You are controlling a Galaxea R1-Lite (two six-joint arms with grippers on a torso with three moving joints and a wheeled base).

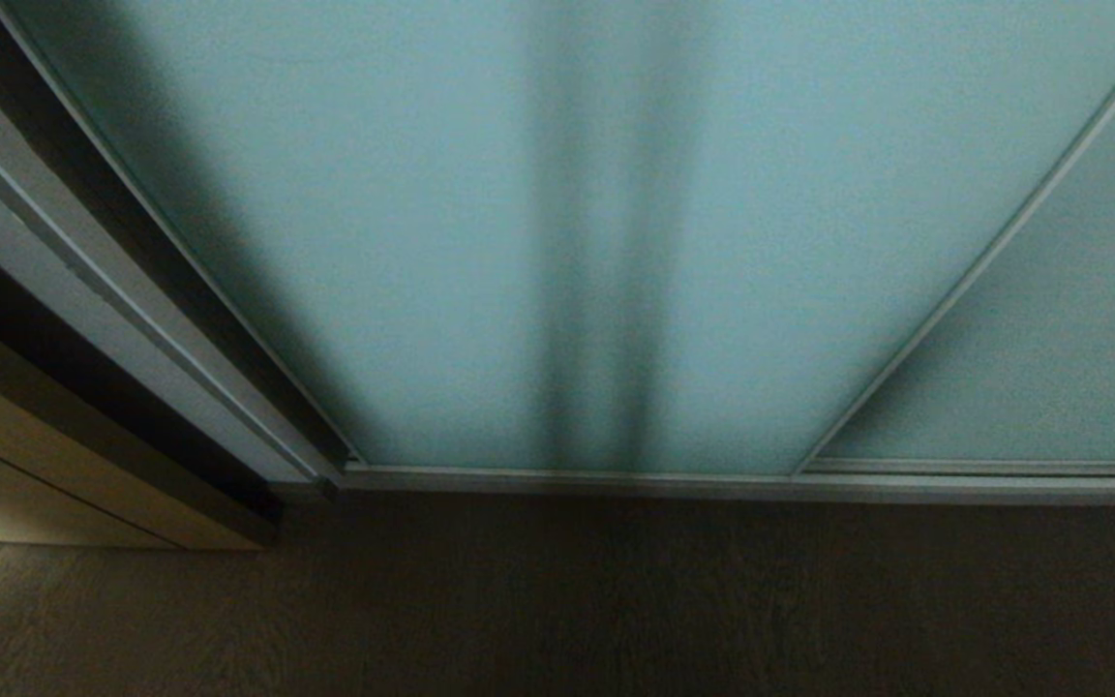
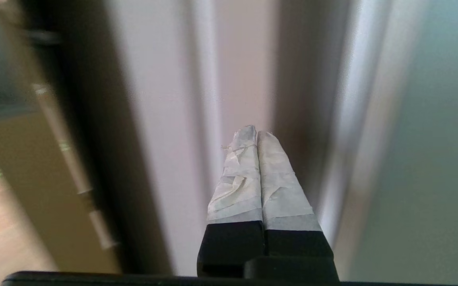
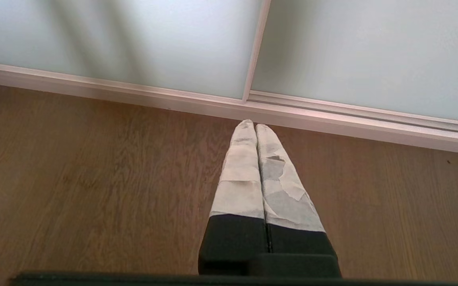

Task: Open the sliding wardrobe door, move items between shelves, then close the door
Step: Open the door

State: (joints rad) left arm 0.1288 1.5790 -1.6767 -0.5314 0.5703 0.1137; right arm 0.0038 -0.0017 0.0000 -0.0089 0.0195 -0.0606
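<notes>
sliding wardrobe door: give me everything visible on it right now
The sliding wardrobe door is a tall, wide panel of frosted pale blue-green glass in a slim silver metal frame. It stands upright and looks shut, its bottom rail on the track at the brown wood-look floor. Its right stile overlaps a second frosted panel. Dark vertical shadow bands cross its middle. Nothing is seen touching it; no handle shows.

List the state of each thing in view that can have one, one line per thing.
Frosted pale blue-green glass sliding wardrobe door: closed against the frame on the left.
Second frosted glass panel: set behind the first, on the right.
Left gripper: shut, empty, pointing at the pale door frame.
Right gripper: shut, empty, hanging over the brown wooden floor.
</notes>
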